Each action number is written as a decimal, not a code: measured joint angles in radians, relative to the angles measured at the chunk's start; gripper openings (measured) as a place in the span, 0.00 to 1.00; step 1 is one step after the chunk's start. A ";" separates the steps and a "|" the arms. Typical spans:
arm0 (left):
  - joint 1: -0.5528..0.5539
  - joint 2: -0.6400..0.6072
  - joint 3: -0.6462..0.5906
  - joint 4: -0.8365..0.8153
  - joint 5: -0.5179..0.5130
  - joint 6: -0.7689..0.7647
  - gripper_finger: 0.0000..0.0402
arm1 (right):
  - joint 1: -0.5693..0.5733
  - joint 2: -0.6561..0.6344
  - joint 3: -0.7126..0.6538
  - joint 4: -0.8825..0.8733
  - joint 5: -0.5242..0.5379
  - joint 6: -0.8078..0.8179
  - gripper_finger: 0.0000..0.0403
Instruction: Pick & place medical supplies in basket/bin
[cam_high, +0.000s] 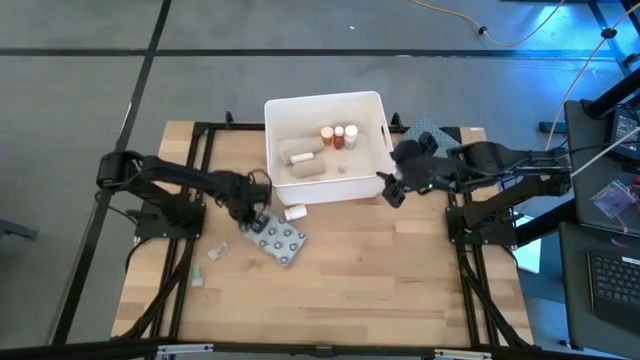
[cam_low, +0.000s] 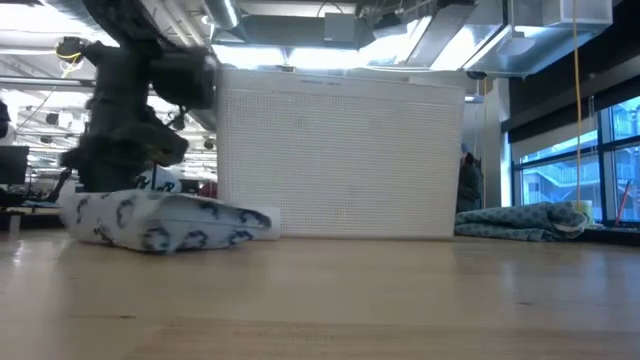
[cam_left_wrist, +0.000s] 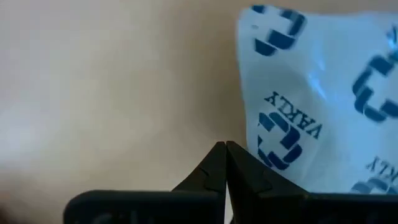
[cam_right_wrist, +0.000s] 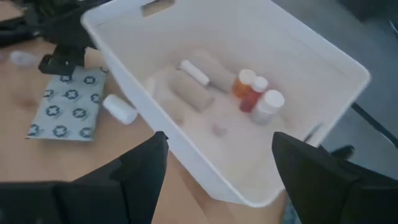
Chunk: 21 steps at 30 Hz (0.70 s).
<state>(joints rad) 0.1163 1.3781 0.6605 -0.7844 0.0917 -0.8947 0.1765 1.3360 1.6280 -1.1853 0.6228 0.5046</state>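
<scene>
A wooden table (cam_high: 350, 290) is seen from above, with a white rectangular tub (cam_high: 375, 110) set near its far edge. Inside the tub are beige rolls (cam_high: 302, 168), a long pale tube (cam_right_wrist: 194, 72) and three white-capped red, orange and white bottles (cam_high: 339, 135).

The left gripper (cam_high: 252, 215) is lowered to the table just in front of the tub's near left corner. Its fingers (cam_left_wrist: 214, 171) are pressed tightly together, tip against tip, with nothing seen between them. Just beside these fingertips lies a flat pale packet (cam_high: 279, 239) printed with dark blue cross marks. From the left wrist view, the packet's edge is close alongside the closed tips; whether it is touched cannot be told. From table height, the packet is seen lying flat, with the dark gripper standing over its end. A small white bottle (cam_high: 295, 212) rests on the table between the packet and the tub's front wall, near the left gripper. Two small pale items (cam_high: 214, 251) lie on the wood farther out from the gripper, toward the table's left front.

The right gripper (cam_high: 393, 190) is held at the tub's near right corner. Its fingers (cam_right_wrist: 146, 168) are spread wide and are empty, with the tub's contents seen between them. A blue-grey patterned cloth (cam_high: 425, 130) lies behind this gripper, beside the tub's right wall.
</scene>
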 joint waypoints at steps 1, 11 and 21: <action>-0.044 0.000 0.000 0.005 0.000 -0.053 0.00 | 0.012 0.008 0.000 0.003 0.000 -0.007 0.71; -0.390 0.000 0.000 0.294 -0.068 -0.476 0.01 | 0.141 0.191 0.000 0.103 -0.042 -0.018 0.71; -0.564 -0.001 0.002 0.658 -0.193 -0.543 0.00 | 0.250 0.421 0.000 0.231 -0.237 0.168 0.71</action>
<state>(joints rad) -0.4473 1.3766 0.6627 -0.1264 -0.1010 -1.4381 0.4266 1.7574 1.6283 -0.9546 0.3861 0.6729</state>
